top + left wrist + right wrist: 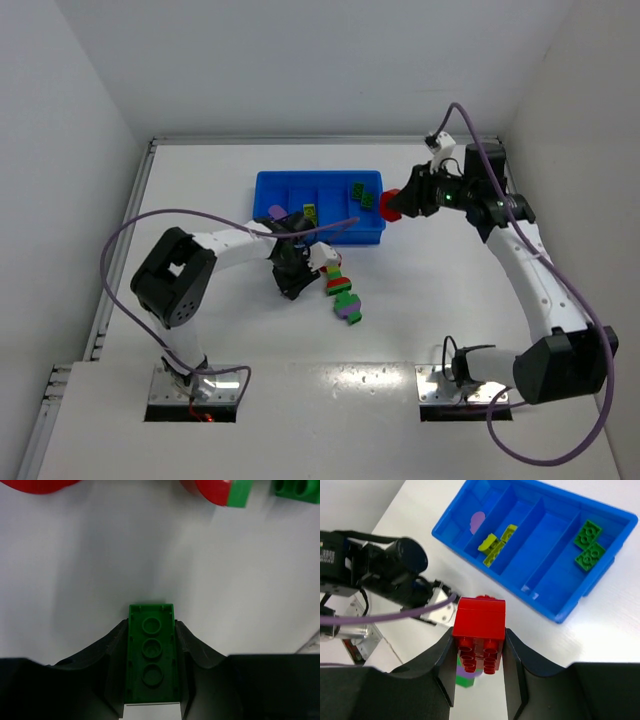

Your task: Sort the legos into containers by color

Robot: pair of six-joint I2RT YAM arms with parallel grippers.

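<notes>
My left gripper [296, 283] [151, 627] is shut on a dark green three-stud brick [151, 652], low over the table just left of a mixed stack of red, green and purple legos [341, 295]. Parts of that stack show at the top of the left wrist view [227, 490]. My right gripper [397, 203] [479, 635] is shut on a red brick [479, 622] [390, 203], held above the table beside the right end of the blue tray [268, 186] [560, 612]. The tray holds green bricks [587, 545] in its right compartment, yellow-green bricks [495, 542] and a purple piece [478, 520].
White walls close the table at the back and both sides. The left arm [385, 575] and its purple cable [150, 225] lie in front of the tray's left end. A red piece [35, 484] lies at the top left of the left wrist view.
</notes>
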